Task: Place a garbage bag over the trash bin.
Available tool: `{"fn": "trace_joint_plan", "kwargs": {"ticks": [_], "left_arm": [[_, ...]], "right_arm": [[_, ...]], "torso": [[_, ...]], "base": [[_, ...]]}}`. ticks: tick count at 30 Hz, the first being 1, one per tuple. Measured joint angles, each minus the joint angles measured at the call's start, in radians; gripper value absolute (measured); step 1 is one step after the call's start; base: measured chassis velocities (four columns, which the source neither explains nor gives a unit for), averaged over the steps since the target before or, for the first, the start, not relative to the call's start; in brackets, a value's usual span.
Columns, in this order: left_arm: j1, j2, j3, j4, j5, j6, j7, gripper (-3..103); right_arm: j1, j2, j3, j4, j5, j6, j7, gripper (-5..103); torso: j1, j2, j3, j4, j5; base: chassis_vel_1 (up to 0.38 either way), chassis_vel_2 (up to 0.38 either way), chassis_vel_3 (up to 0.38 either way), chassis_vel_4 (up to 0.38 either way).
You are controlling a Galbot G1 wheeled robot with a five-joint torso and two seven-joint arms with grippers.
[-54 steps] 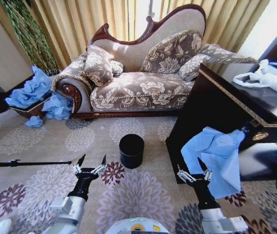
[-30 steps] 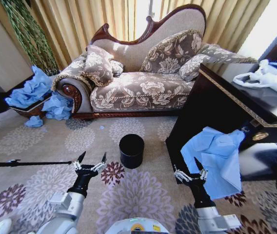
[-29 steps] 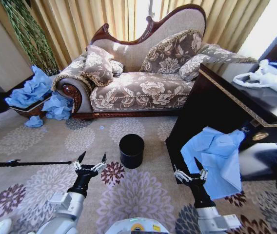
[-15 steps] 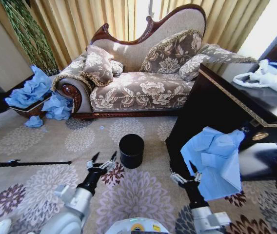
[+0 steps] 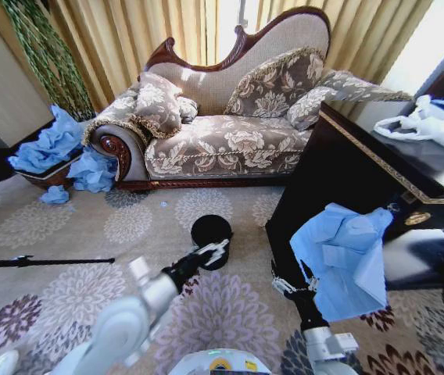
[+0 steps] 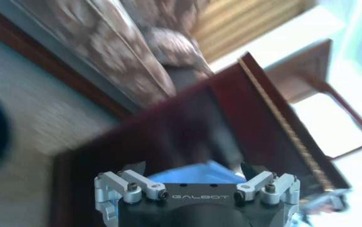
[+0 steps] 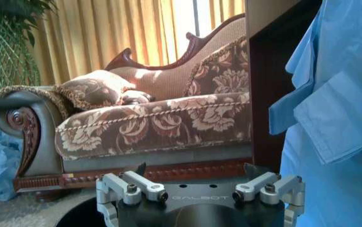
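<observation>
On the patterned carpet (image 5: 66,226) in front of the floral sofa (image 5: 230,133) we see the trash bin (image 5: 206,228), a small black cylinder standing upright, with no liner on it. Our left arm reaches across toward it, and the left pincer (image 5: 213,251) is in the air above and in front of the bin, only overlapping its front wall in the head view; the arm is blurred there. In the left wrist view the left pincer's fingers (image 6: 264,182) are spread apart with nothing between them. The garbage bag (image 5: 345,254), thin and light blue, hangs draped over the edge of the dark wooden table (image 5: 378,168) to our right, well apart from the bin. Our right pincer (image 5: 292,283) is low at the table's near corner, just beside the hanging bag's left edge. In the right wrist view its fingers (image 7: 266,186) stand wide apart and empty, with the bag's folds close by. A white plastic bag (image 5: 429,121) lies on the table top, and crumpled blue plastic (image 5: 54,148) is heaped by the sofa's arm at the far left.
</observation>
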Motion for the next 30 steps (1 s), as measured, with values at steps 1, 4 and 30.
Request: {"fn": "trace_joint_plan", "kwargs": {"ticks": [1,4,30], "left_arm": [[-0.090,-0.010,0.047,0.027,-0.072,0.000,-0.020,100],[-0.260,-0.066,0.128,0.100,-0.234,0.013,-0.069,100],[-0.559,-0.525,0.432,0.544,-0.366,0.111,0.001,100]], "right_arm": [[0.002,0.005,-0.001,-0.006,-0.004,0.000,0.000,100],[0.008,0.014,-0.001,-0.017,-0.008,0.000,0.000,100],[0.012,0.006,0.028,-0.038,-0.007,-0.006,0.010,100]], "torso": [[0.000,0.000,0.000,-0.0003,0.0002],[0.000,0.000,0.000,0.0000,0.0003],[0.000,0.000,0.000,0.0001,0.0001]], "base": [[0.000,0.000,0.000,0.000],[0.000,0.000,0.000,0.000],[0.000,0.000,0.000,0.000]]}}
